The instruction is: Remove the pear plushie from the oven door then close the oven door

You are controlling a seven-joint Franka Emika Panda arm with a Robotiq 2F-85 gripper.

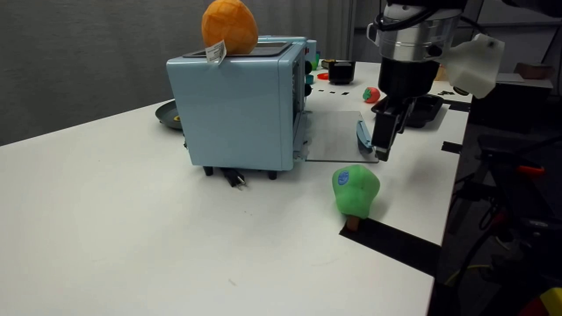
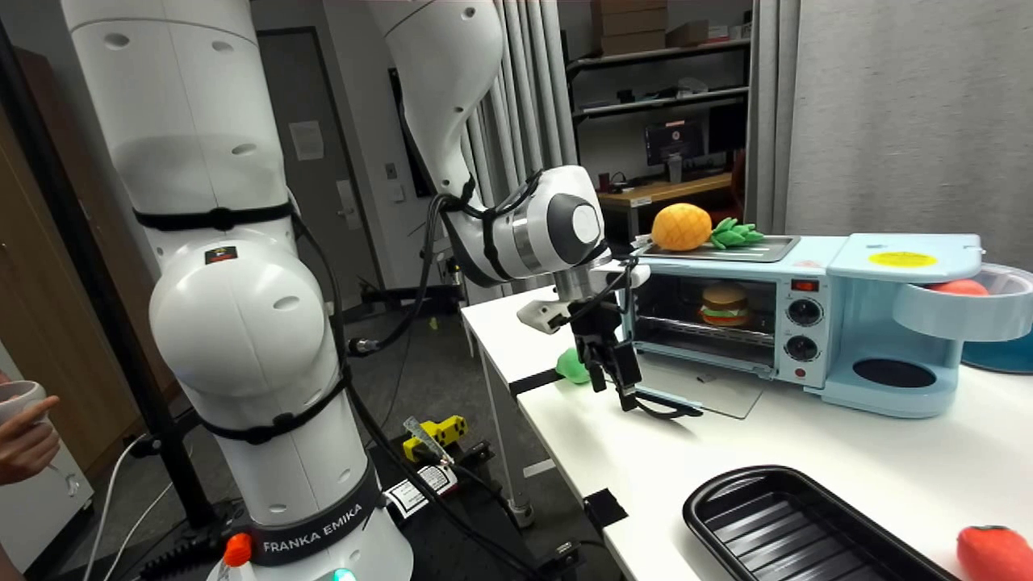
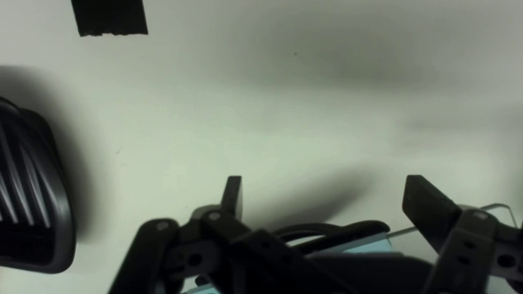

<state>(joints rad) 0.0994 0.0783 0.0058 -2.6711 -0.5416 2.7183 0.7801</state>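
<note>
The pear plushie point(image 1: 355, 191) lies on the worktop point(image 1: 153, 245), right of centre in the lower half of an exterior view, off the oven door point(image 1: 331, 136) and just below that door's nearest edge in the frame. Its brown stem point(image 1: 352, 223) lies over the end of a strip of black tape point(image 1: 395, 246), which runs to the worktop's right-hand edge. The door is lowered flat, reaching rightward from the front of the oven point(image 1: 228, 114), with its handle point(image 1: 362, 131) along the outer edge.

The claw point(image 3: 324, 177) is spread wide and holds nothing. In the wrist view the handle shows between its fingers point(image 3: 233, 192), low in the frame; whether any part touches it, I cannot tell. Above the claw, bare worktop stretches to the top of the frame, with a black tray point(image 3: 62, 212) at the left edge, well apart from the fingers, and a tape patch point(image 3: 110, 16) at upper left.

A pineapple plushie point(image 1: 229, 26) sits on top of the oven, at the upper edge of an exterior view; its label point(image 1: 216, 52) hangs past the oven's top edge. A plug point(image 1: 232, 176) lies by the oven's feet; below it, open worktop spreads to the lower left corner of that frame.
</note>
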